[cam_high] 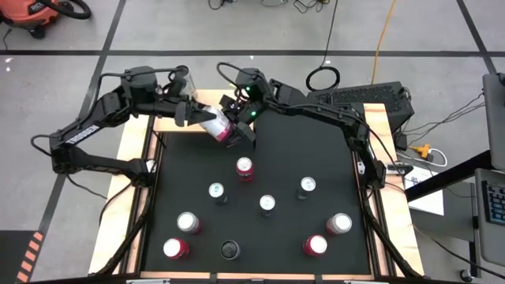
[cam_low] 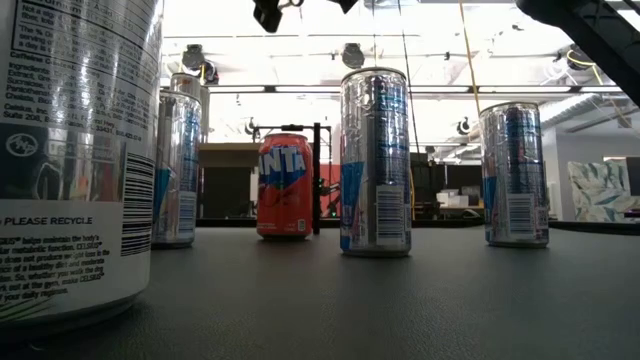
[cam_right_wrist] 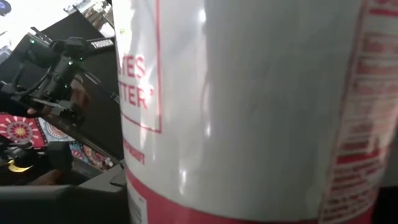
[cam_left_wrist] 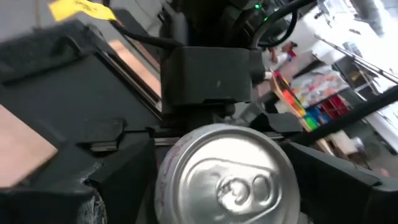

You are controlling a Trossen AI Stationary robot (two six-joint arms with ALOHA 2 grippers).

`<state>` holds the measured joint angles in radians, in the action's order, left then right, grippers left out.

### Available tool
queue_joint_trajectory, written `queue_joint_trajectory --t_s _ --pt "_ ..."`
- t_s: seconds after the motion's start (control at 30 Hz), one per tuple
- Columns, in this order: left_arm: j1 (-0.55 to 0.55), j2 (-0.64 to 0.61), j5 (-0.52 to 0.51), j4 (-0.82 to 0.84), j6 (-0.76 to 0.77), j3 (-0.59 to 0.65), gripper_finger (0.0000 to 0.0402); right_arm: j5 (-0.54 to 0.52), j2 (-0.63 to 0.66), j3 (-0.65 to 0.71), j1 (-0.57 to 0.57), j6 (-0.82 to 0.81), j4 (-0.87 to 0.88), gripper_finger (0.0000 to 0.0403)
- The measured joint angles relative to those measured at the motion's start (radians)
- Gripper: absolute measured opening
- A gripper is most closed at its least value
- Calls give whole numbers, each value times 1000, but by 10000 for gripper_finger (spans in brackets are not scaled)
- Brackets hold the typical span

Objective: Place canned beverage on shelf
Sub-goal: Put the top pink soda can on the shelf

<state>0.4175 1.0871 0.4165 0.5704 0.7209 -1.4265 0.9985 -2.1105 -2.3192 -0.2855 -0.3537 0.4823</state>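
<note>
A white can with a magenta bottom band (cam_high: 218,125) hangs tilted above the table's far middle, between my two grippers. Its silver lid (cam_left_wrist: 227,177) faces my left gripper (cam_high: 200,115). That gripper is open, with one finger on either side of the can's top end. My right gripper (cam_high: 237,123) is shut on the can's body, whose white side (cam_right_wrist: 249,93) fills the right wrist view. The pale wooden shelf (cam_high: 203,97) lies under both arms at the far edge. My left gripper has its fingers (cam_left_wrist: 118,180) beside the can's lid end; whether they touch it I cannot tell. My right gripper pinches the can's body toward the magenta end (cam_high: 229,132), coming from the table's far right and lying across the can. The can is lifted clear and tilted. The can itself hides the pads.
Several upright cans stand on the black mat (cam_high: 331,150) nearer the front, among them a red one (cam_high: 245,168) just below the held can, silver ones (cam_high: 267,204) and a black one (cam_high: 230,250). In the low view an orange can (cam_low: 285,185) stands at the back.
</note>
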Motion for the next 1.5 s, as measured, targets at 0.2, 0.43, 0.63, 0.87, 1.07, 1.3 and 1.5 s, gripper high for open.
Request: queue_joint_trajectory --t_s 0.2,0.43,0.63,0.87,1.07,1.3,1.5 --pt "0 9 37 20 8 1 333 3 0 0 3 15 55 269" --pt "0 10 50 48 15 1 305 5 0 0 7 21 83 270" --pt "0 10 89 72 7 1 302 4 0 0 14 19 106 270" --pt "0 11 116 79 -1 1 301 5 0 0 16 20 122 270" --pt "-1 8 121 155 -71 1 318 2 0 0 15 17 147 270" --pt "-2 7 148 180 -73 1 341 2 1 0 12 29 172 270" --pt "-2 18 152 176 -72 1 343 3 1 0 12 29 178 270"
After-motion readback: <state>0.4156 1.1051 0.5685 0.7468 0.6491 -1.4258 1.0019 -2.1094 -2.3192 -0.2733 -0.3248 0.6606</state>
